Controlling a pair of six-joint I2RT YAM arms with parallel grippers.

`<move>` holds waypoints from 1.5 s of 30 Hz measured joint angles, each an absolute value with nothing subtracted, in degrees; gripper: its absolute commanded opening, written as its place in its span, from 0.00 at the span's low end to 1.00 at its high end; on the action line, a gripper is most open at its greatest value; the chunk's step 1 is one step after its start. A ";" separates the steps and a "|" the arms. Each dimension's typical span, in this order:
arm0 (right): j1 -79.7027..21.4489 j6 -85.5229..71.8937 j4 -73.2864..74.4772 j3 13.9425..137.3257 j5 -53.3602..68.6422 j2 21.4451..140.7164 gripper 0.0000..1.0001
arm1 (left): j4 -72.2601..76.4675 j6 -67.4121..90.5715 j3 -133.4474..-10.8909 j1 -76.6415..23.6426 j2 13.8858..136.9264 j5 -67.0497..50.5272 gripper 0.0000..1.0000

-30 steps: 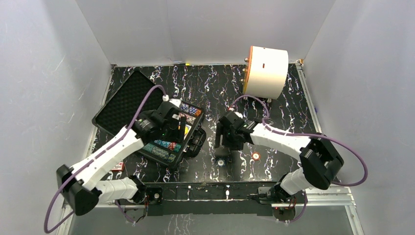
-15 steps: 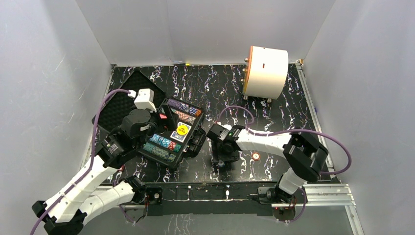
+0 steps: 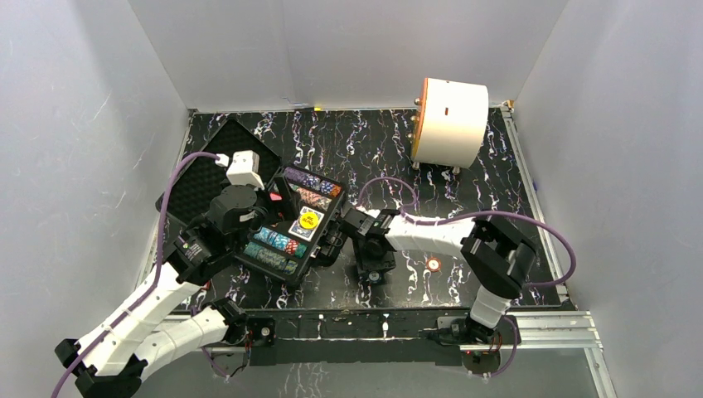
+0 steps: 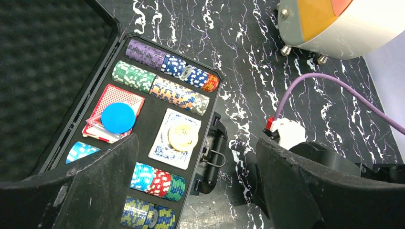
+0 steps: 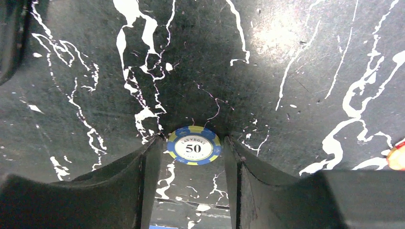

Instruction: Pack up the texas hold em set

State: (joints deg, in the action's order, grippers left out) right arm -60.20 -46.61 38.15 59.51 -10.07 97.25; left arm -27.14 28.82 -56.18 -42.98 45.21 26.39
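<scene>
The black case [image 3: 327, 242] lies open at the table's left, its foam lid [image 3: 203, 178] laid back. In the left wrist view it holds rows of chips [image 4: 162, 86], a red deck under a blue button [image 4: 117, 117] and a blue deck under a yellow button [image 4: 183, 135]. My left gripper [image 4: 197, 138] hangs open and empty above the case's left side [image 3: 235, 217]. My right gripper [image 5: 193, 143] is down at the table [image 3: 373, 267], open. Its fingertips [image 5: 155, 148] stand close on either side of a blue and yellow 50 chip [image 5: 194, 145] lying flat.
An orange chip [image 3: 433, 264] lies on the table right of my right gripper and shows at the right wrist view's edge [image 5: 397, 157]. The large white cylinder with orange face [image 3: 448, 122] stands at the back right. White walls enclose the table.
My left gripper has risen higher above the case. My right gripper has moved down to straddle the blue and yellow chip.
</scene>
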 measured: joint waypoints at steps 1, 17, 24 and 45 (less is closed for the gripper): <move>-60.40 -46.54 38.72 59.88 -10.41 97.60 0.57 | -27.27 28.97 -56.18 -42.98 45.21 26.65 0.92; -62.33 -46.41 40.21 61.25 -11.44 99.22 0.52 | -29.54 30.68 -56.18 -42.98 46.17 29.23 0.93; -62.54 -46.78 38.83 60.23 -12.12 98.35 0.57 | -30.09 30.81 -56.18 -42.98 46.59 29.21 0.94; -43.94 -54.63 22.04 50.41 -3.42 76.44 0.46 | -8.73 33.69 -42.74 -42.98 58.83 -6.15 0.84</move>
